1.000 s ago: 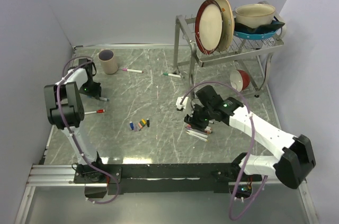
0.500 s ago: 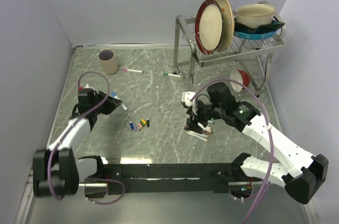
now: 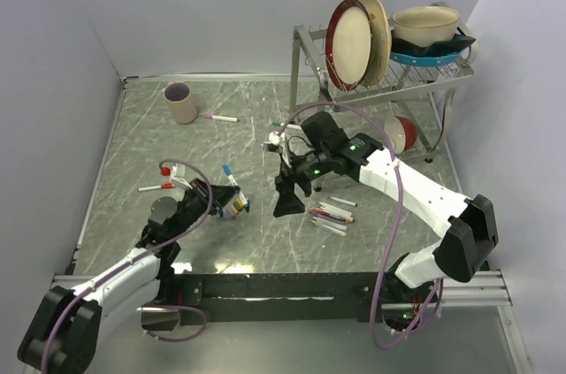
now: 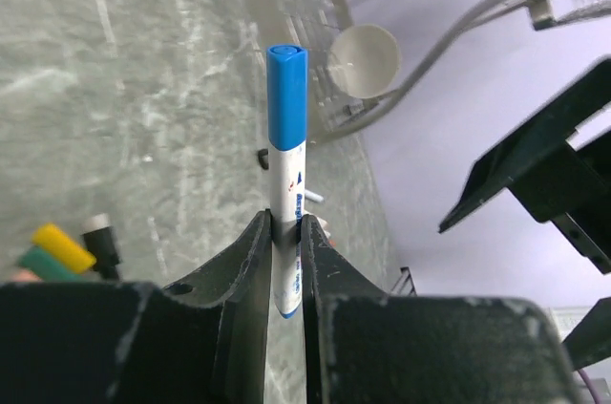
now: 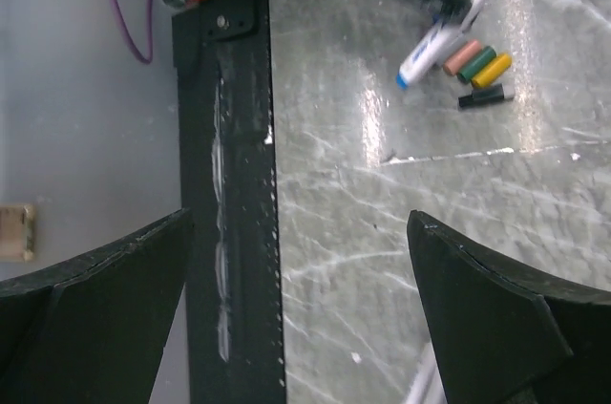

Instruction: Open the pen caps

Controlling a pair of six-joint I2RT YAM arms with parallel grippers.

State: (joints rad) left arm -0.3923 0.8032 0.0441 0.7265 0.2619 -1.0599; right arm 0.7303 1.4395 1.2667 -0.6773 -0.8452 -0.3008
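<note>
The grey marbled table (image 3: 265,250) carries a dish rack (image 3: 380,82) at its far right, with a red bowl (image 3: 402,133) under it. Just left of the rack lies a green-capped pen (image 3: 285,125). A pink-capped pen (image 3: 219,117) lies farther left, and beyond that a cup (image 3: 180,103). In front of the rack lies a heap of pens (image 3: 332,213). Loose caps (image 5: 477,65) and a red-capped pen (image 3: 155,187) lie well to its left.

No text, brand or number is legible anywhere. The white pen barrel (image 4: 287,196) carries small blue and red print (too blurred to make out) in the left wrist view.
</note>
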